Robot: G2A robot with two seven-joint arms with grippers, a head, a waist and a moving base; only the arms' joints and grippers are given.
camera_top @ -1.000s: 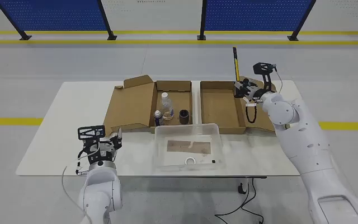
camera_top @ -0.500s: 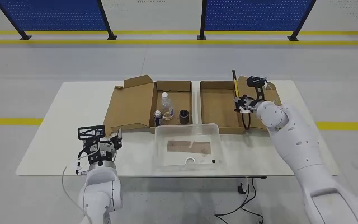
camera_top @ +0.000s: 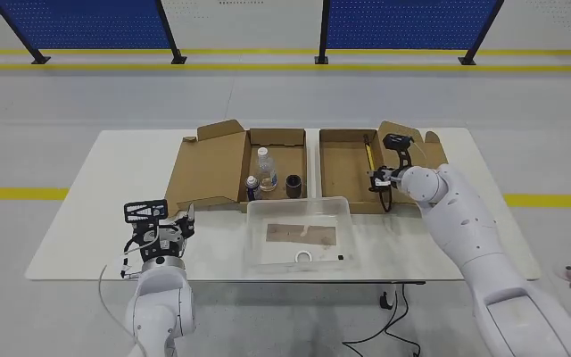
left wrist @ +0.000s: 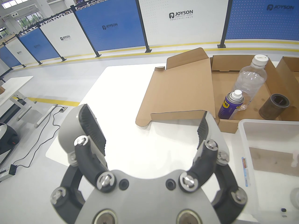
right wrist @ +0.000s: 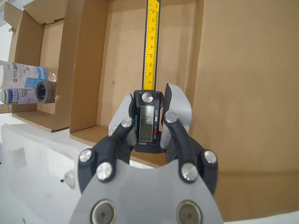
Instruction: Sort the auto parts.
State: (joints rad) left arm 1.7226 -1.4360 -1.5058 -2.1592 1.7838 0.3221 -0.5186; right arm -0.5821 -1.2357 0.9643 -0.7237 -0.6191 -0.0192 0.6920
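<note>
One caliper [right wrist: 149, 47], gripped by right fingers [right wrist: 179, 104], has sunk into the right box [right wrist: 126, 47]; left fingers [left wrist: 91, 122] wide.

top cam: overhead, far | L/R wrist cams: close, low | shared: bottle-side cardboard box [camera_top: 290, 161]

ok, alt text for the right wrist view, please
The right gripper is shut on a digital caliper at its display head, the yellow scale running out over the floor of an open cardboard box. A neighbouring box holds a clear bottle, a spray can and a dark cylindrical part.
</note>
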